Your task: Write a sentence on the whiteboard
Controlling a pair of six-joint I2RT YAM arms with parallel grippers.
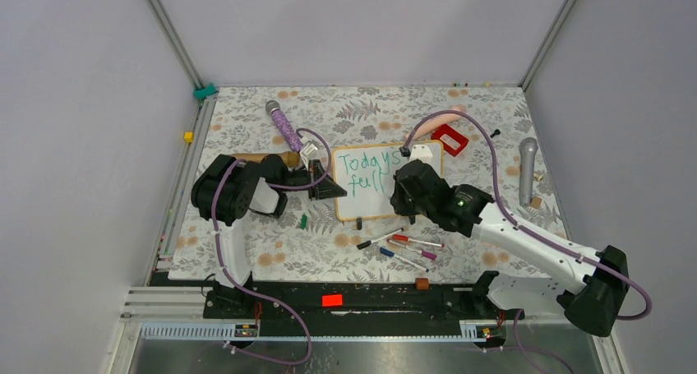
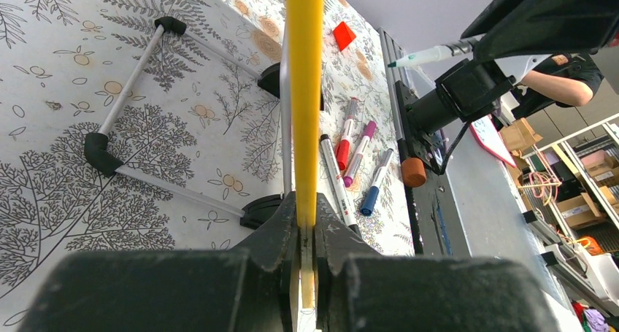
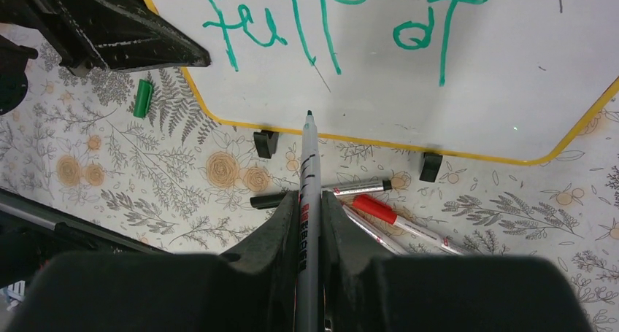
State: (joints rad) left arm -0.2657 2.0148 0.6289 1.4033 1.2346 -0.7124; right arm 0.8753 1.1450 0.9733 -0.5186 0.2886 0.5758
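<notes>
The whiteboard (image 1: 371, 201) lay at the middle of the flowered table cover, between your two arms. Your left gripper (image 2: 306, 222) was closed tight on the board's left frame edge, pinning it in place. Your right gripper (image 3: 310, 201) was closed around an uncapped green marker (image 3: 309, 164). Its tip pointed at the bare strip of board just above the near frame edge. Whether the tip touched the surface, I could not tell.

The sentence (image 1: 367, 161) read "Todays" on the first line and "full of" on the second, in green. The white below those lines was blank. You appeared to be partway through the writing step, with two lines down and room for a third.

The next move, as I judge it, called for shifting the tip left to the blank area under "full". It would then need lowering with light pressure while the left claw held the board firm. Loose markers (image 1: 403, 247) lay just beside the board's near edge.
</notes>
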